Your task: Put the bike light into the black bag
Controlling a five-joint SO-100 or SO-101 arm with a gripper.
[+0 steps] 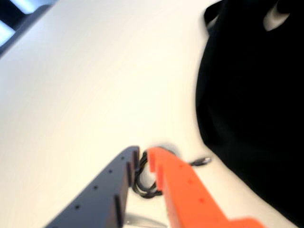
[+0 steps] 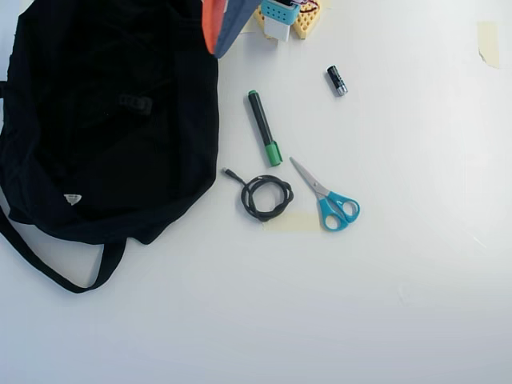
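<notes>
The black bag (image 2: pixel 104 120) lies at the left in the overhead view, with its strap trailing to the lower left. It fills the right side of the wrist view (image 1: pixel 256 118). My gripper (image 2: pixel 218 44) hangs at the top over the bag's right edge. In the wrist view the gripper (image 1: pixel 142 154) has one orange and one dark jaw. Their tips are almost touching and nothing is held between them. The bike light is not in view in either frame.
To the right of the bag, a green marker (image 2: pixel 263 128), a coiled black cable (image 2: pixel 268 198), blue-handled scissors (image 2: pixel 328 196) and a small black-and-silver cylinder (image 2: pixel 337 81) lie on the white table. The cable also shows between the jaws in the wrist view (image 1: pixel 142 186). A blue-and-yellow object (image 2: pixel 282 14) sits at the top edge.
</notes>
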